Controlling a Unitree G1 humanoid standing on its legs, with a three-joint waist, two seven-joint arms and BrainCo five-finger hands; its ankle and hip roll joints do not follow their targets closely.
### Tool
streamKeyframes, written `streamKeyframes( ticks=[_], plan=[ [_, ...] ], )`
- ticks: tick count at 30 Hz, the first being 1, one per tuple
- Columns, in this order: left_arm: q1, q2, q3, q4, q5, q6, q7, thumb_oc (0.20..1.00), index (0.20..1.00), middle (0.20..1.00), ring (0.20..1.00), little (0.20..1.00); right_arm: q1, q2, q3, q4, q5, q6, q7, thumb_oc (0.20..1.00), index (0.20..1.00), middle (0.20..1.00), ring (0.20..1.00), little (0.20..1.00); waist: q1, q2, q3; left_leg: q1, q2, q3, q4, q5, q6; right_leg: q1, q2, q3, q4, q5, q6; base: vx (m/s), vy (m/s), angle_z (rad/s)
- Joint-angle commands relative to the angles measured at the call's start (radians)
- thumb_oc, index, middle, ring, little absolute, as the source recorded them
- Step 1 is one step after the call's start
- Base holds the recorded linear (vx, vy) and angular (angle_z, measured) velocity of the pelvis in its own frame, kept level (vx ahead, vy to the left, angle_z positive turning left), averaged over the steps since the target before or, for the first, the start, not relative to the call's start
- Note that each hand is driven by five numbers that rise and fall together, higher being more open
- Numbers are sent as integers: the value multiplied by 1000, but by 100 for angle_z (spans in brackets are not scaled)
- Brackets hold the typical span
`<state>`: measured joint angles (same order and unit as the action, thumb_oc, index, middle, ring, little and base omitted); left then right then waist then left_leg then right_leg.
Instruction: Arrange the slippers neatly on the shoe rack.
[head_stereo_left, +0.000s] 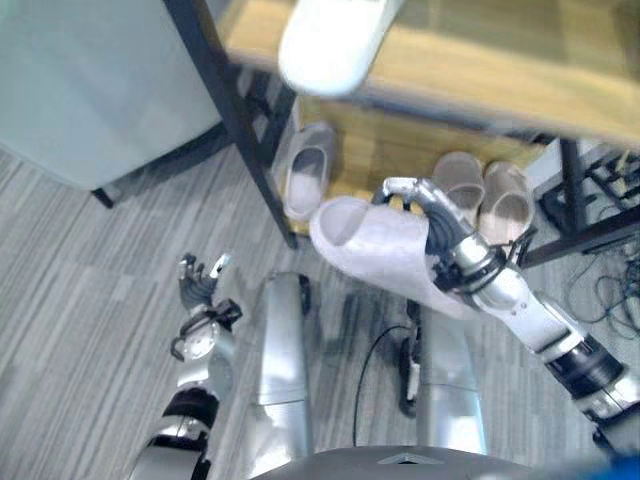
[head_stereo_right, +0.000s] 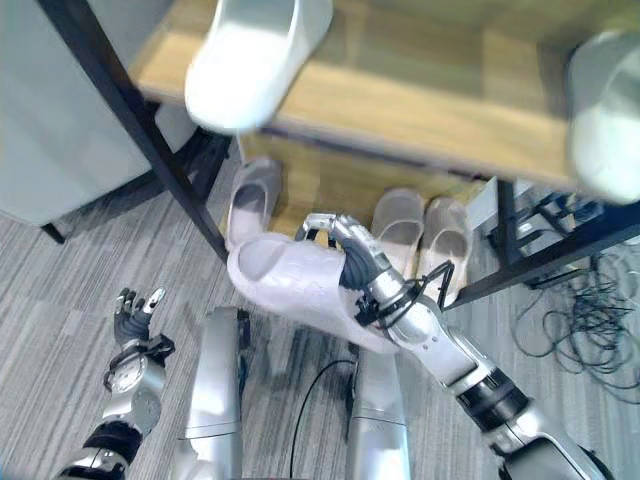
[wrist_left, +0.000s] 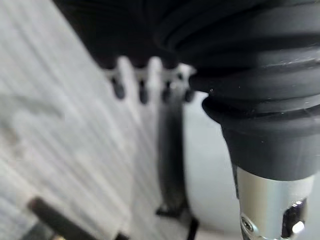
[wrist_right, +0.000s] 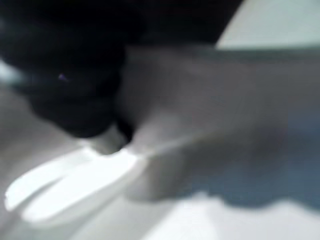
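Slipper (head_stereo_right: 290, 280) in right hand (head_stereo_right: 362, 268) (second white slipper (head_stereo_right: 605, 115), right eye view)

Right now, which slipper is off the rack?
The pale lilac slipper in the right hand, held above the floor; the other slippers sit on the shoe rack.

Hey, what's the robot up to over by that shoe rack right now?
The robot's right hand is gripping a pale lilac slipper, held above the floor in front of the wooden shoe rack. On the bottom shelf sit one grey slipper and a beige pair; white slippers rest on the upper shelf. The left hand hangs open, holding nothing.
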<state>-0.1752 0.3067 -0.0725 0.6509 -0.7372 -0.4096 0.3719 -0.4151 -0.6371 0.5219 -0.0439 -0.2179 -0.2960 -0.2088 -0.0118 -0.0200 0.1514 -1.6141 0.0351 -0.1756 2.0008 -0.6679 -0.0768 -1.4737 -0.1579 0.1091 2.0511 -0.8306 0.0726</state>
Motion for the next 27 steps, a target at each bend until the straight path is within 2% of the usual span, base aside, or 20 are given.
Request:
streamKeyframes(
  ticks=[1, 3, 6, 11, 16, 18, 21, 22, 23, 27],
  plan=[
    [-80, -4, 48, -15, -30, -76, 22, 1000, 1000, 1000, 1000, 1000, -121, 17, -24, -84, -40, -8, -87, 200, 200, 200, 200, 200, 36, -29, 128, 45, -12, -74, -9, 51, 111, 16, 23, 70, 59, 116, -135, 21, 14, -14],
    [-90, -2, 40, -59, -46, -79, 29, 1000, 1000, 1000, 1000, 1000, -219, 28, -5, -35, -42, 12, -102, 200, 200, 200, 200, 200, 49, -31, 168, 44, -25, -81, 37, 33, 107, 10, 33, 97, 112, 115, -135, 29, 9, -15],
    [-82, 8, 33, -120, -51, -76, 25, 1000, 1000, 1000, 1000, 1000, -391, -4, 28, 85, -32, 49, -109, 200, 200, 200, 200, 200, 76, -35, 220, 44, -42, -81, 118, -2, 98, 10, 39, 132, 199, 107, -131, 42, 10, -2],
    [-78, 49, 2, -158, -33, -49, 4, 1000, 1000, 1000, 1000, 1000, -620, -19, 74, 309, 195, 56, -96, 200, 200, 200, 200, 200, 113, -36, 280, 44, -47, -78, 178, -27, 87, 15, 41, 165, 265, 106, -127, 4, 11, 2],
    [-73, 83, -25, -160, -2, -32, -18, 1000, 1000, 1000, 1000, 1000, -761, -58, 119, 427, 293, 60, -90, 200, 200, 200, 200, 200, 136, -35, 313, 44, -51, -83, 203, -37, 81, 18, 39, 186, 289, 104, -124, 4, 7, 0],
    [-51, 93, -49, -157, -9, -17, -48, 1000, 1000, 1000, 1000, 1000, -898, -69, 167, 539, 379, 65, -86, 200, 200, 200, 200, 200, 155, -32, 335, 44, -47, -83, 233, -57, 82, 22, 39, 203, 307, 109, -123, 38, 66, -2],
    [-47, 98, -63, -147, -3, -8, -59, 1000, 1000, 1000, 1000, 1000, -955, -50, 194, 604, 406, 72, -81, 200, 200, 200, 200, 200, 159, -29, 345, 44, -47, -82, 250, -67, 81, 22, 39, 208, 316, 111, -122, 26, 60, -5],
    [-41, 101, -83, -125, -10, 3, -77, 1000, 1000, 1000, 1000, 1000, -1039, -6, 230, 737, 422, 98, -76, 200, 200, 200, 200, 200, 162, -25, 360, 44, -44, -81, 270, -78, 79, 22, 38, 217, 331, 111, -121, 12, 63, -2],
    [-42, 101, -83, -125, -10, 3, -77, 1000, 1000, 1000, 1000, 1000, -1040, -5, 231, 738, 422, 97, -76, 200, 200, 200, 200, 200, 161, -25, 361, 44, -44, -81, 270, -78, 79, 22, 38, 217, 331, 110, -121, 20, 93, -6],
    [-59, 102, -124, -95, -8, 22, -89, 1000, 1000, 1000, 1000, 1000, -1119, 89, 250, 976, 459, 129, -82, 200, 200, 200, 200, 200, 167, -16, 367, 44, -42, -81, 290, -98, 79, 19, 34, 226, 339, 110, -123, 14, 74, -4]
  ],
)
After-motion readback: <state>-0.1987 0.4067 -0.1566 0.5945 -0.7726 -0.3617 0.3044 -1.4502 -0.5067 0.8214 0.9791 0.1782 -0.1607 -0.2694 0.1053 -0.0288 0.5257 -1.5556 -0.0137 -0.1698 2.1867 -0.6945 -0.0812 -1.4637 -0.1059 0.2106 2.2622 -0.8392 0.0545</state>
